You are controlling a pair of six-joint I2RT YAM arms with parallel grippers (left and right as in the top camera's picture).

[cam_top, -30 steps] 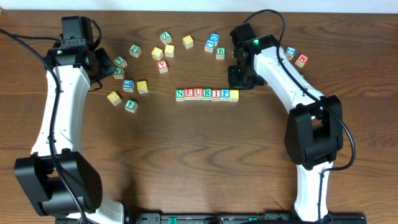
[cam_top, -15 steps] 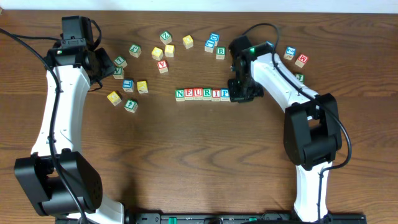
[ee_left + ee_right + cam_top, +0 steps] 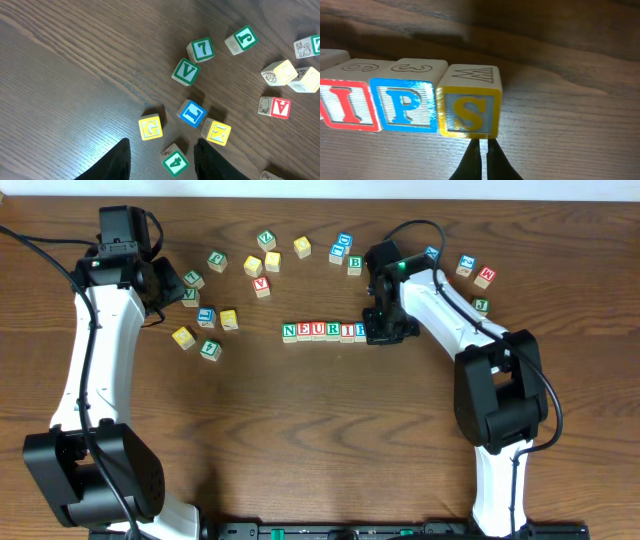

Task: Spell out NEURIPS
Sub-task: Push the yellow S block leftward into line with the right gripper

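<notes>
left gripper (image 3: 162, 155): released, fingers apart with nothing between the pads. I see it hanging over the loose cubes at the table's (image 3: 300, 430) left side.
left clutter: green 4 cube (image 3: 175, 161) shows between the two fingers but lies flat on the wood, ungripped. Yellow G cube (image 3: 150, 127), blue L cube (image 3: 192, 113) and green V cube (image 3: 186, 72) sit near it, each apart from the others.
middle clutter: red V cube (image 3: 261, 284) and green B cube (image 3: 354, 264) lie behind the row, well apart from it.
letter row (image 3: 318, 332): mid-table, cubes side by side. From overhead I read N, E, U, R, I.
row end: I cube (image 3: 347, 105), P cube (image 3: 405, 107) and S cube (image 3: 469, 112) touch in line, with S last on the right.
right gripper (image 3: 481, 160): clenched, empty, tips right at the S cube's front face. I can't tell if they touch it.
right clutter: four cubes (image 3: 481, 305) beyond the right arm.
hidden: from overhead the right gripper covers S and part of P. The right wrist view cuts the row off left of I.
</notes>
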